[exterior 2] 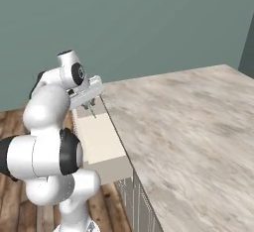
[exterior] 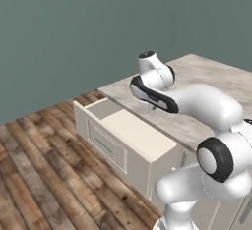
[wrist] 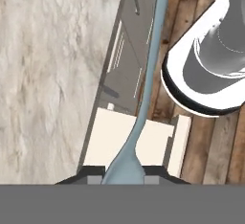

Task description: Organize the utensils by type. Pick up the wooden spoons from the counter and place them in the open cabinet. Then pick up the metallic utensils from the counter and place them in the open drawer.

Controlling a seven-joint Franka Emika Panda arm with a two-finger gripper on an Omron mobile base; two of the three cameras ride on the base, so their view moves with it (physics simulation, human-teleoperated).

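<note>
The two-finger gripper (exterior 2: 91,105) hangs over the wide shallow open drawer with a cream interior (exterior 2: 101,142), at the edge of the beige-grey marbled stone counter (exterior 2: 188,127). Its fingers are pinched on a thin grey metal spoon (wrist: 143,94). In the hand view the spoon's wider end sits between the fingertips and its slim shaft extends away, crossing the drawer's cream floor (wrist: 112,141) and the grey panelled cabinet fronts (wrist: 129,50). The wooden plank floor (exterior: 39,175) lies below.

Grey spoon (wrist: 148,70) (cream drawer (wrist: 119,144))
</note>
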